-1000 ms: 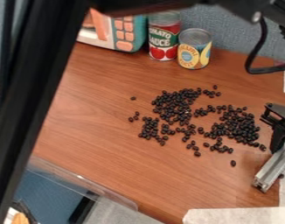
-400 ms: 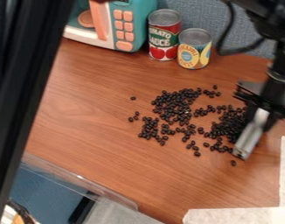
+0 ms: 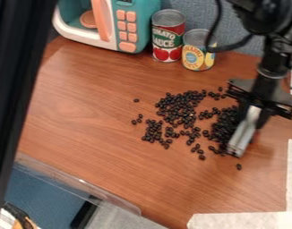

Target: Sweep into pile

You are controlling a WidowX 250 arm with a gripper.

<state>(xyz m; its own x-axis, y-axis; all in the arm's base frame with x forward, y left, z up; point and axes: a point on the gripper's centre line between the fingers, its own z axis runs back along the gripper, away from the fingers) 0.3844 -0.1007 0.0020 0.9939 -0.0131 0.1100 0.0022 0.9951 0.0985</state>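
My black gripper (image 3: 254,106) hangs at the right of the table, holding a pale grey bar-like tool (image 3: 243,133) that slants down and left. The tool's lower end stands at the right side of the scattered black beans (image 3: 178,109), and part of the right-hand cluster is hidden behind the tool and gripper. The beans lie in a loose spread of clusters across the middle. A single bean (image 3: 238,167) rests below the tool's end, and another (image 3: 136,100) lies off to the upper left.
A red tomato can (image 3: 167,36) and a yellow can (image 3: 199,51) stand at the back, beside a teal toy microwave (image 3: 136,27). White paper (image 3: 244,221) covers the lower right edge. A clear plastic edge (image 3: 83,183) borders the lower left.
The gripper and its tool have come in from the right edge, moving left over the right-hand beans. Most beans look unmoved; those at the far right are now covered or shifted.
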